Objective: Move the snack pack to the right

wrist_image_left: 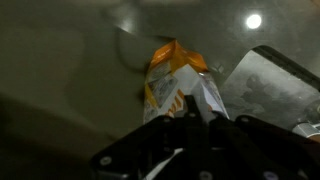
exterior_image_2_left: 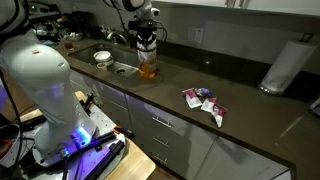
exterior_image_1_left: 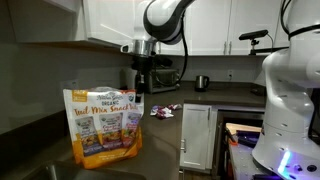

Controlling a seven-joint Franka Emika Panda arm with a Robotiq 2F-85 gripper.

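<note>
The snack pack (exterior_image_1_left: 103,125) is a large orange-and-white bag printed "Trail Mix Snack Packs". It stands upright on the dark counter, next to the sink in an exterior view (exterior_image_2_left: 148,66). My gripper (exterior_image_2_left: 147,45) hangs straight down onto the bag's top edge; it also shows in an exterior view (exterior_image_1_left: 140,80). In the wrist view the fingers (wrist_image_left: 190,112) sit close together on the near end of the bag's folded top (wrist_image_left: 175,78). The bag's lower part is visible there.
Small purple-and-white wrappers (exterior_image_2_left: 205,100) lie scattered on the counter; they also show in an exterior view (exterior_image_1_left: 162,111). A sink (exterior_image_2_left: 118,68) with a bowl (exterior_image_2_left: 102,57) adjoins the bag. A paper towel roll (exterior_image_2_left: 285,65) stands further along. A kettle (exterior_image_1_left: 202,82) stands at the back.
</note>
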